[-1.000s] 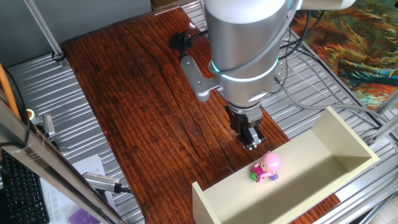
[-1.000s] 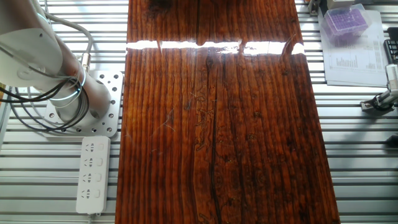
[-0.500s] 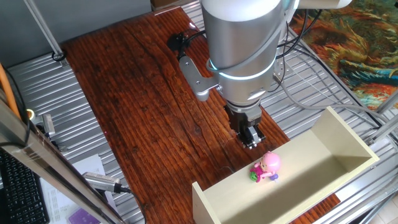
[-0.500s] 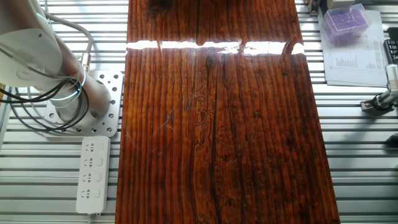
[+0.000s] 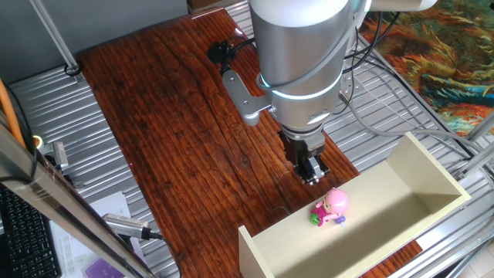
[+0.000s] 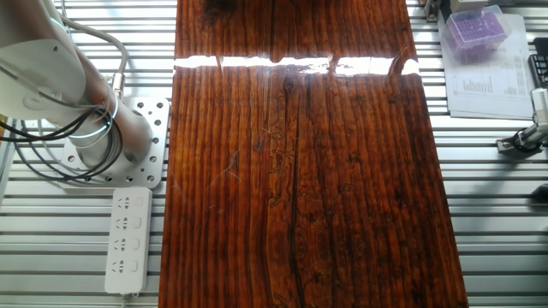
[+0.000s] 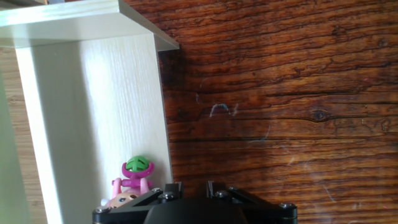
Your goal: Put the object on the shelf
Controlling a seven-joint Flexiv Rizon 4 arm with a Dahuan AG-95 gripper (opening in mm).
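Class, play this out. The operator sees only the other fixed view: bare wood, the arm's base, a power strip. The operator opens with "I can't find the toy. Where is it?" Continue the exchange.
Observer: The toy lies on the shelf's cream panel, close to the edge that meets the wood.
Operator: Is the claw holding it?
Observer: No. The claw hangs over the table beside the shelf, apart from the toy.
Operator: Is the claw open?
Observer: I cannot tell. The hand view shows only the claw's dark base, with the toy just ahead of it.
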